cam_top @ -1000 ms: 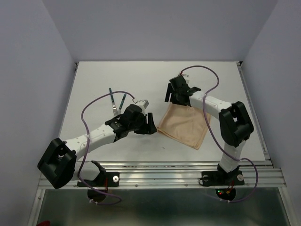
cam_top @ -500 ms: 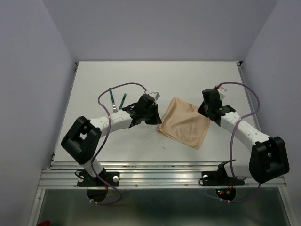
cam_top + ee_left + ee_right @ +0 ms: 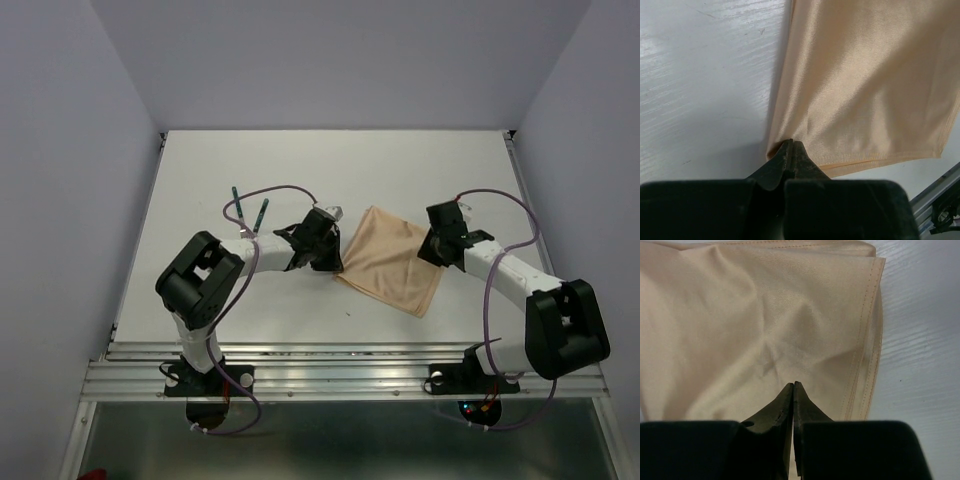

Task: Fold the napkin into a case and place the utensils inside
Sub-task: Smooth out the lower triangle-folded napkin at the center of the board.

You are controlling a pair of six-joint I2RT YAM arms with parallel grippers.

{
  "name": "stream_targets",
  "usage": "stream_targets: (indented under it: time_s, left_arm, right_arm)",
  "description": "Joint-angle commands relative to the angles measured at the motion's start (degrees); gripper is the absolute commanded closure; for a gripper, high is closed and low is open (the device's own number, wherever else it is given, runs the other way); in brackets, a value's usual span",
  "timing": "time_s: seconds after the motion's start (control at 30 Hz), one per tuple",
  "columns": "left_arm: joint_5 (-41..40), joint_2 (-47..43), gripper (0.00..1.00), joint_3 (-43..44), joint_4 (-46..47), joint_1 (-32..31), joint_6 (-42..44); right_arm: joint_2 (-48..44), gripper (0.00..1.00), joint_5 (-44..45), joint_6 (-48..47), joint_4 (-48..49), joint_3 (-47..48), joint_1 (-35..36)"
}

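Note:
The peach-tan napkin [image 3: 392,265] lies folded into a flat four-sided shape in the middle of the white table. My left gripper [image 3: 331,262] is at its left corner. In the left wrist view that gripper [image 3: 791,143] is shut, its tips pinching the napkin [image 3: 865,75] just inside the corner, where the hem lifts slightly. My right gripper [image 3: 431,252] is at the napkin's right side. In the right wrist view it [image 3: 793,385] is shut just above the puckered napkin [image 3: 740,315], a little in from the stitched hem. Two utensils [image 3: 261,210] with dark green handles lie left of the left gripper.
Purple cables loop above both wrists, the left one [image 3: 270,190] passing over the utensils. A metal rail [image 3: 340,365] runs along the table's near edge. Pale walls close in the back and both sides.
Both arms swung to the napkin: the left gripper moved right to its left corner, the right gripper came round to its right side. Both sets of jaws went from open to shut.

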Motion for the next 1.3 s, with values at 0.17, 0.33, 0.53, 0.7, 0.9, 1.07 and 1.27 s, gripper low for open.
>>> stream_targets:
  time_s: [0.17,0.33,0.53,0.7,0.9,1.07,1.27]
  left_arm:
    - [2.5,-8.9,1.0,-7.4,-1.2,0.0,0.2]
    - [1.6,-16.5,1.0,-10.2,-4.5,-0.9,-0.2]
    - [-4.5,-19.8,1.0,-1.2,-11.4,-0.7,4.1]
    - [-6.1,-12.0,0.79,8.2,-13.6,0.9,6.3]
    - [-4.7,0.5,0.71,20.7,-14.8,2.5,6.2]
    - [-4.1,6.6,0.88,25.8,-15.3,4.8,6.4]
    - [-1.1,9.5,1.0,26.3,-14.0,7.7,6.5]
  right_arm:
    - [1.7,0.92,0.1,-3.2,-0.7,3.0,0.1]
    - [1.9,0.92,0.6,-2.7,-0.6,3.4,0.1]
    - [4.4,0.92,0.4,-2.8,-0.4,7.2,0.1]
    - [5.8,0.91,-0.1,-3.7,-0.4,9.8,0.1]
    - [6.5,0.91,-3.6,-4.2,0.0,10.9,0.1]
    - [6.1,0.87,-6.3,-4.0,0.8,10.6,1.2]
    - [6.3,0.82,-6.6,-2.0,1.1,9.7,6.0]
